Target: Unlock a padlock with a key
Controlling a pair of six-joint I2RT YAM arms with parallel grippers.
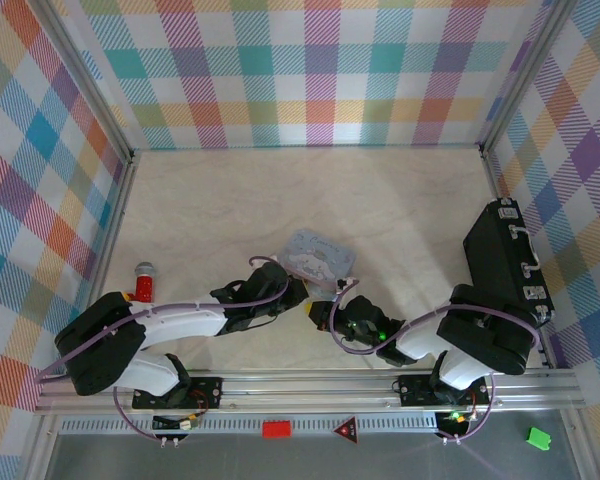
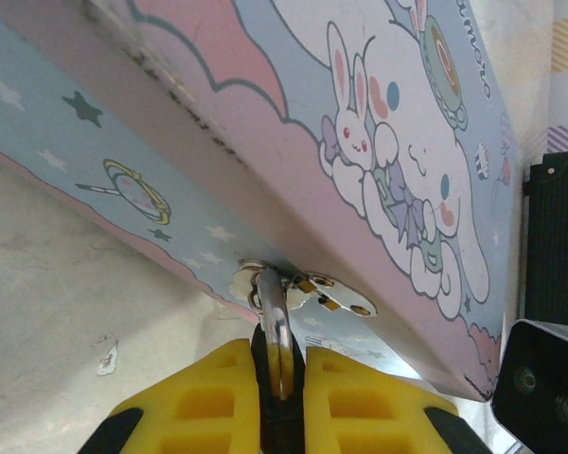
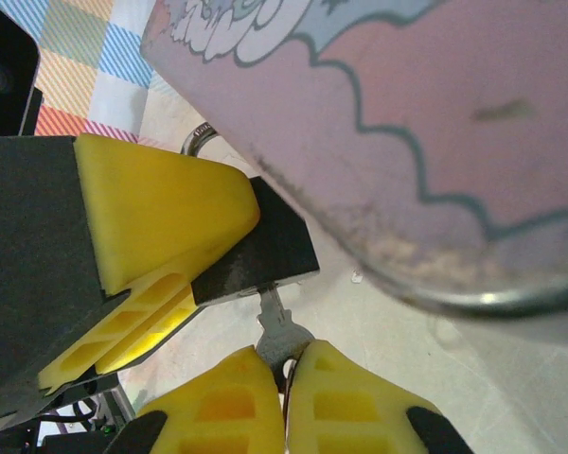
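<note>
Squarish matte-black padlock (image 3: 254,253), silvery shackle (image 2: 273,317) looped through the hasp (image 2: 314,293) of the pastel tin (image 2: 170,113), clamped by left claw (image 2: 280,402); right claw (image 3: 286,392) closed on flat grey key (image 3: 277,333) meeting padlock body, beside the tin

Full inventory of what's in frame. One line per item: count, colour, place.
tin box: 1, pale blue-pink cartoon print, table centre
padlock: 1, black body, silvery shackle, at the tin's hasp
key: 1, grey metal, at the padlock's underside
toy: 1, red-yellow with grey top, table left
case: 1, black, table right
block: 1, red, front ledge
green piece: 1, front right
table: 1, beige
left gripper: yellow, shut on padlock
right gripper: yellow, shut on key
</note>
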